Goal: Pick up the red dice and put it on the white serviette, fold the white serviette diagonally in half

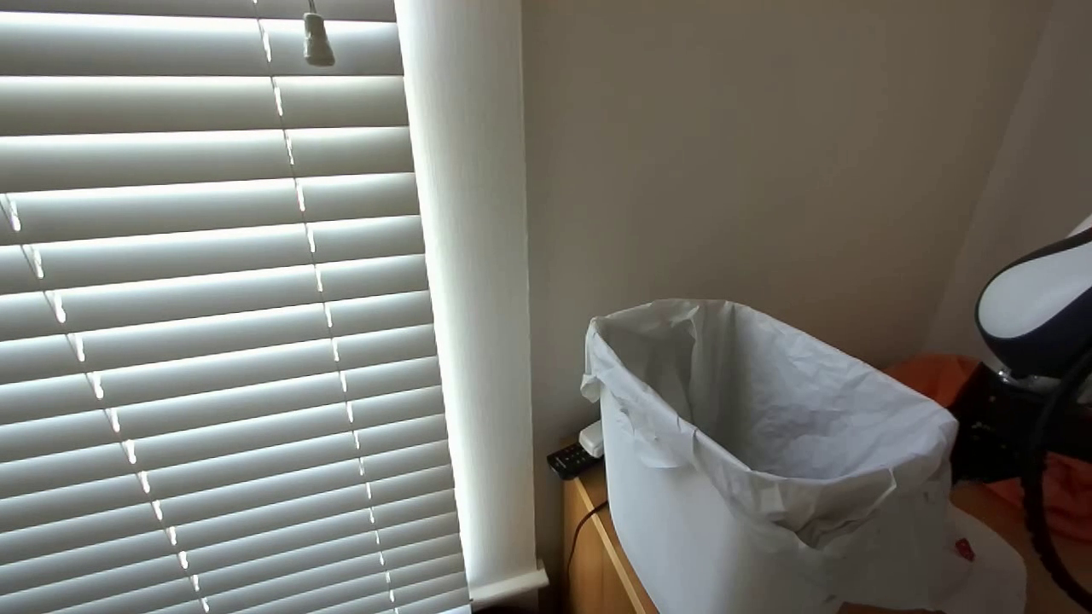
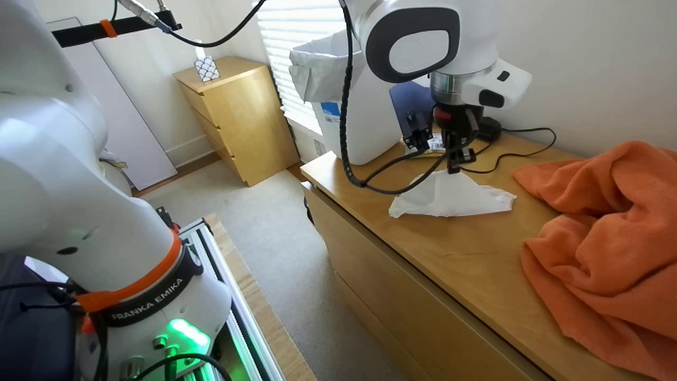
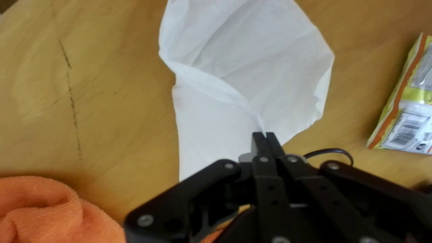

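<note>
At lower centre of the wrist view, gripper with fingertips pressed together, pinching a crease of the white serviette on the wooden dresser. Outward, black cable just beside, then yellow packet and orange towel. In an exterior view, lined bin screening part of the dresser; beside it, red item too small to identify.

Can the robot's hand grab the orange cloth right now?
Probably not yet: the hand is shut, seemingly pinching the white serviette. After letting go, likely yes: the orange cloth lies uncovered nearby.
</note>
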### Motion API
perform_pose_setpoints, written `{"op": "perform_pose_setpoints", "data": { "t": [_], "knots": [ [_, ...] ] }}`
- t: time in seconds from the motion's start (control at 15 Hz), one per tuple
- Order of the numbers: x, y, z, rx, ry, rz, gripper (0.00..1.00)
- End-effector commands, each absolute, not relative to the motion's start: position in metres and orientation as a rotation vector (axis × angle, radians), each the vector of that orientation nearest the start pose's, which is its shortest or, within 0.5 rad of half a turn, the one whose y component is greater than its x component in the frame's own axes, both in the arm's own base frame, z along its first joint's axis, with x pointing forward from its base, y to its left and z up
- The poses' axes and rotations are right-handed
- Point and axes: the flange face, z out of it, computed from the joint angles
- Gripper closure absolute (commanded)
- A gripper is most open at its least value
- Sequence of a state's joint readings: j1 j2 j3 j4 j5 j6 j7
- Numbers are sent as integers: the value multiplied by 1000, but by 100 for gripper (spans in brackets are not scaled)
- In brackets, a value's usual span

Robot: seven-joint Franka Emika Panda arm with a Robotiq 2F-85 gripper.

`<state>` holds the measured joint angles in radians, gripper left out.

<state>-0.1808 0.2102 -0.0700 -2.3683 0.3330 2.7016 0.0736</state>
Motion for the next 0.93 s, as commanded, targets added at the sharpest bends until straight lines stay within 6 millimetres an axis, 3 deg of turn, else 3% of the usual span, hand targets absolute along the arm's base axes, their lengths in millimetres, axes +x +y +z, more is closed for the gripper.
{"op": "perform_pose_setpoints", "data": {
  "t": [0.0,0.27,0.53,0.87],
  "knots": [
    [505,-119,238,-2828,831,-179,100],
    [505,-105,218,-2807,783,-123,100],
    [500,-107,193,-2839,775,-56,100],
    [498,-108,180,-2835,783,-11,97]
  ]
}}
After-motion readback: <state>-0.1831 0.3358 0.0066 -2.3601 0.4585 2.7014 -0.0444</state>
